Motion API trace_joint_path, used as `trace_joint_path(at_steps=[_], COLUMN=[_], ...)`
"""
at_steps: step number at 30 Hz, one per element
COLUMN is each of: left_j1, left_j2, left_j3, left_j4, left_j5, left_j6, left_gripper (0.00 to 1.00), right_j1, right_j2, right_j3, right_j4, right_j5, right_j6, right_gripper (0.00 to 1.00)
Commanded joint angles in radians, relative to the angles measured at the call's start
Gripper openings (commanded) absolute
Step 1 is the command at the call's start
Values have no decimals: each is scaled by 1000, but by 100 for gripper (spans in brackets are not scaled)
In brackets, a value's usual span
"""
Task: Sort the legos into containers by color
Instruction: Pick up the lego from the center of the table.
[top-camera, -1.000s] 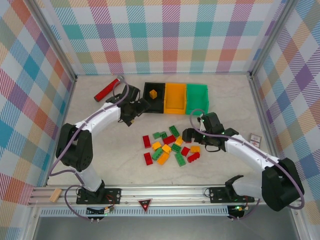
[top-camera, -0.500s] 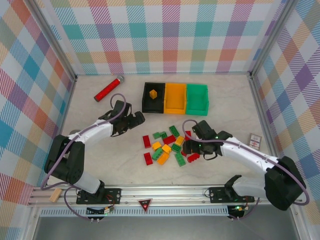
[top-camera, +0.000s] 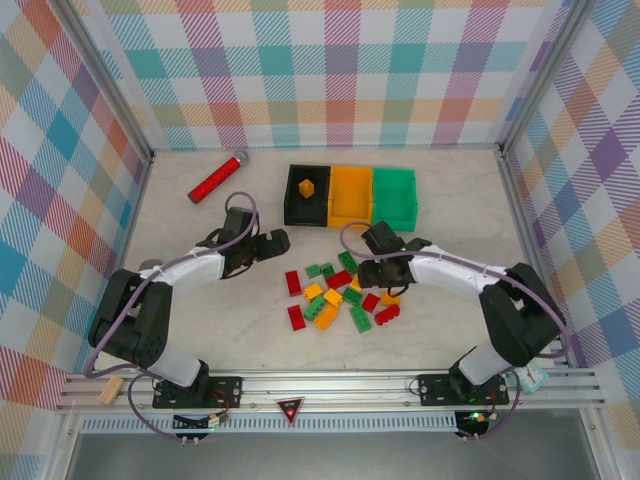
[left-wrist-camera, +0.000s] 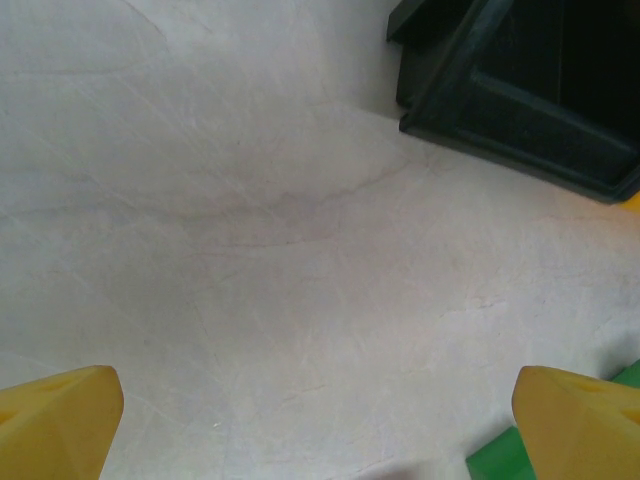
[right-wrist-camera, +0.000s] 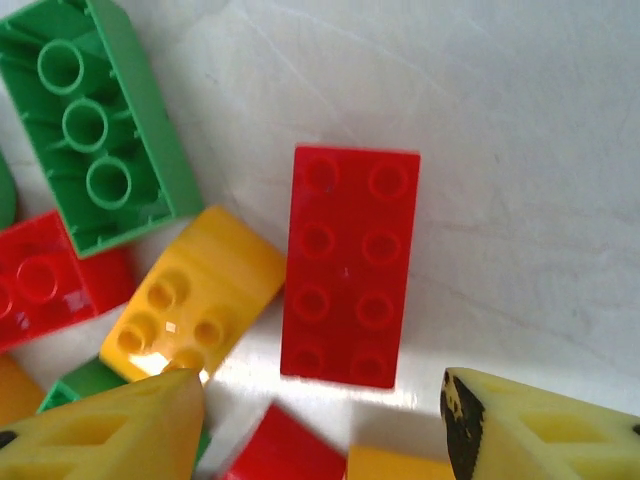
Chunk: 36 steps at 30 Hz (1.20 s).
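The small studded plastic legos (top-camera: 335, 295), in red, green and yellow-orange, lie in a loose cluster at the middle of the pale marbled table (top-camera: 220, 320), just in front of the containers (top-camera: 351, 222). These are three open-top rectangular plastic bins joined in a row: black bin (top-camera: 315, 210) on the left, orange-yellow bin (top-camera: 351, 195) in the middle, green bin (top-camera: 394, 197) on the right. One yellow brick (top-camera: 306, 186) sits in the black bin.

The right gripper (top-camera: 378, 272) is down at the right side of the cluster. Its yellow fingertips (right-wrist-camera: 110, 430) stand part-way apart. A flat red two-by-four brick (right-wrist-camera: 350, 265) lies studs up just ahead of the gap, with a yellow-orange brick (right-wrist-camera: 195, 295) and an upturned green brick (right-wrist-camera: 95, 120) to its left. Brick edges lie between the pads, but I cannot tell whether they are pinched. Stud tops are plain to see.

The left gripper (top-camera: 272, 242) is released wide and empty, low over bare table near the black bin's front corner.

A long red cylinder with a silver end (top-camera: 217, 177) lies far left, well apart. A red triangular label (top-camera: 290, 407) is on the front rail, its marking too small to read.
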Motion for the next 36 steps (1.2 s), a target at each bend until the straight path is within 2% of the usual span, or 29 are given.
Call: trace_joint_path(at_steps=[1, 6, 10, 18, 23, 25, 27, 32, 36], left_j1=[11, 13, 13, 13, 13, 13, 13, 13, 13], left_j2=[-36, -54, -72, -62, -77, -90, -96, -99, -95], left_j3=[-25, -28, -27, -28, -30, -33, -34, -33, -34], left_j4=[63, 46, 41, 41, 33, 33, 26, 22, 25], left_j5=[57, 56, 67, 84, 81, 70, 65, 56, 65], left_j6=[48, 60, 71, 69, 72, 73, 75, 77, 74], left_gripper=[100, 100, 100, 100, 100, 100, 100, 100, 100], right_j1=[-2, -10, -20, -62, -62, -62, -62, -61, -64], right_j2=[56, 93, 60, 113, 132, 120, 95, 24, 42], right_j3=[55, 56, 37, 36, 28, 31, 29, 104, 247], right_j4=[16, 41, 62, 71, 92, 84, 81, 8, -45], right_j5=[49, 61, 48, -16, -27, -33, -32, -7, 4], right_j6=[-23, -11, 2, 13, 22, 18, 13, -27, -83], right_gripper=[63, 59, 54, 52, 38, 29, 26, 25, 26])
